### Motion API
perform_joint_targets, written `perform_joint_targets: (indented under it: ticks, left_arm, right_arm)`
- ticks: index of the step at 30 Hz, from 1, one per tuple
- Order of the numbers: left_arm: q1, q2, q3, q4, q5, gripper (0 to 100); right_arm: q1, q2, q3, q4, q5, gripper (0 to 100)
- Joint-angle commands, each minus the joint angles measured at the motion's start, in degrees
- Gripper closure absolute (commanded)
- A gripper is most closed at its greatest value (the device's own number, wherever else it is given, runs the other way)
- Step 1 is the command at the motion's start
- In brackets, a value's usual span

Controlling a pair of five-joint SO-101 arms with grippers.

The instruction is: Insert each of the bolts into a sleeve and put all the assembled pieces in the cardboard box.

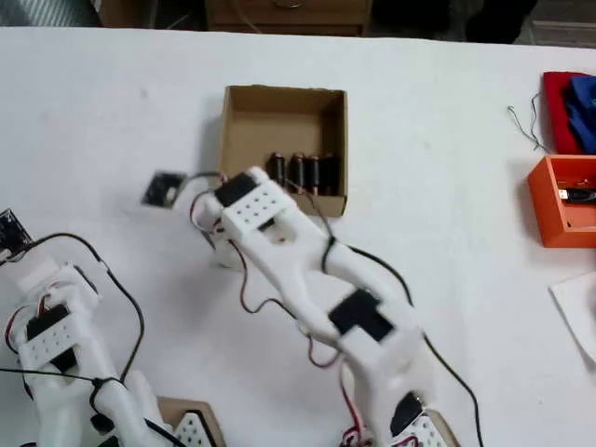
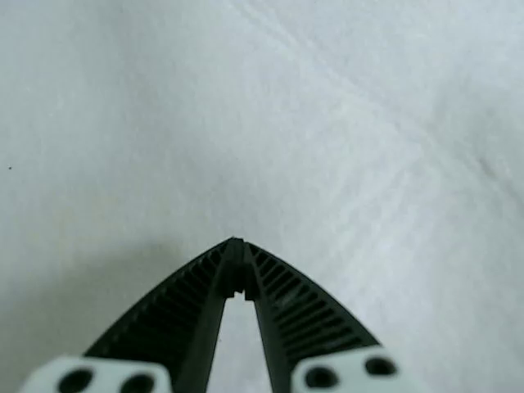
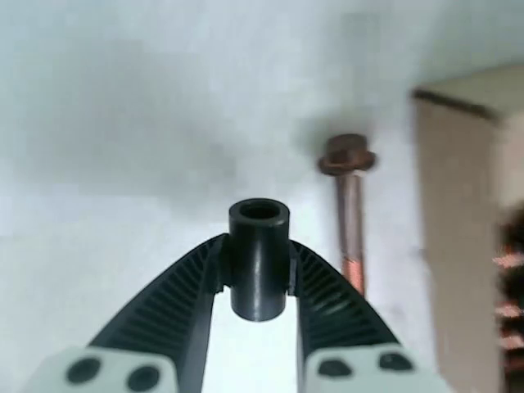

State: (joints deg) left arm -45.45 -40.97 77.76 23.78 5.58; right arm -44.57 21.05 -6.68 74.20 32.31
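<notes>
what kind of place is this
Probably a lab or workshop bench for robot practice. The right arm, gripping a sleeve, and the left arm stand at a white-covered table, with a cardboard box holding assembled pieces and an orange container near the edge.

One bolt (image 3: 350, 221), one sleeve (image 3: 259, 262), one box (image 1: 279, 128)

Pretty bright all round, the light's soft and seems to come from overhead. The white table (image 1: 447, 112) nearly blows out in the high view, with just a dark strip of room at 12 o'clock. Shadows are faint: a grey smudge beside the arm (image 1: 289, 251) near centre, and some shade inside the cardboard box (image 1: 284, 121). The wrist views show a soft grey patch around the left gripper (image 2: 236, 246) and a small glint on the bolt (image 3: 350, 221).
</notes>
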Motion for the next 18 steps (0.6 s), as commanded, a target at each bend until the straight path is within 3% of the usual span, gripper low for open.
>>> perform_joint_targets:
  ticks: [1,8,11,15,18]
  left_arm:
    - [-0.3,-0.5,-0.2,-1.1,0.5,97]
    - [0.1,-0.5,-0.5,-0.6,0.4,97]
    - [4.0,-0.5,-1.5,1.5,-6.8,97]
    - [13.1,-0.4,-6.1,11.0,-15.6,97]
    - [19.0,-0.4,-13.4,20.7,-17.2,97]
  right_arm:
    - [1.4,-14.0,0.8,2.2,-3.4,97.8]
    - [9.5,-36.0,10.8,2.2,-10.6,97.8]
    - [13.4,-44.5,16.0,2.1,-13.4,97.8]
    - [17.5,-56.2,22.9,0.1,-14.8,97.8]
    - [20.3,-66.2,29.9,-5.3,-14.9,97.8]
